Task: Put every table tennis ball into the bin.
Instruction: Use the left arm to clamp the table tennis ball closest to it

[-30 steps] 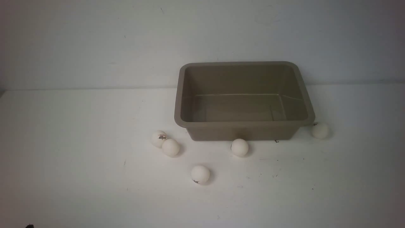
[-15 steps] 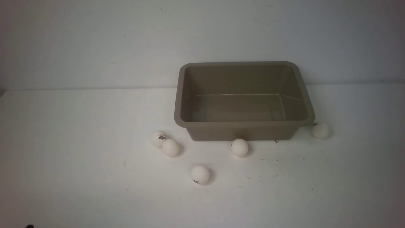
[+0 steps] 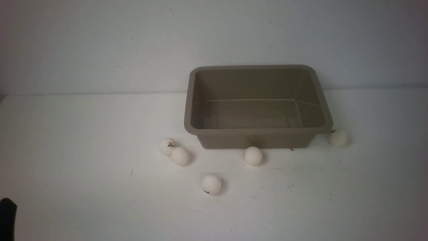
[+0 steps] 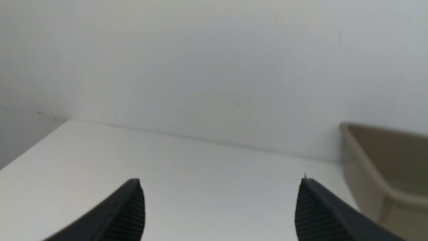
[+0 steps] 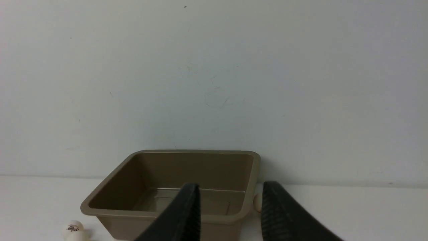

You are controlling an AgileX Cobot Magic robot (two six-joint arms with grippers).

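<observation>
Grey-brown bin (image 3: 257, 131) sits on the white bench (image 3: 83, 150), right of centre, toward the back near the wall (image 3: 100, 43). Five white balls, all on the bench outside the bin: logo ball (image 3: 167, 146) off the bin's front left corner, second ball (image 3: 180, 156) touching it on the near side, third ball (image 3: 253, 156) just in front of the bin's front wall, fourth ball (image 3: 211, 184) nearer the robot and on its own, fifth ball (image 3: 338, 138) just beside the bin's front right corner. Left claw (image 4: 219, 187) released, jaws spread wide, holding nothing, over bare bench to the left of the bin; the front view catches only a dark bit of the left arm (image 3: 6, 217) at the lower left edge. Right claw (image 5: 231, 190) partly open, nothing gripped, set back from the bin and pointed at it, the bin's front rim showing through the gap
</observation>
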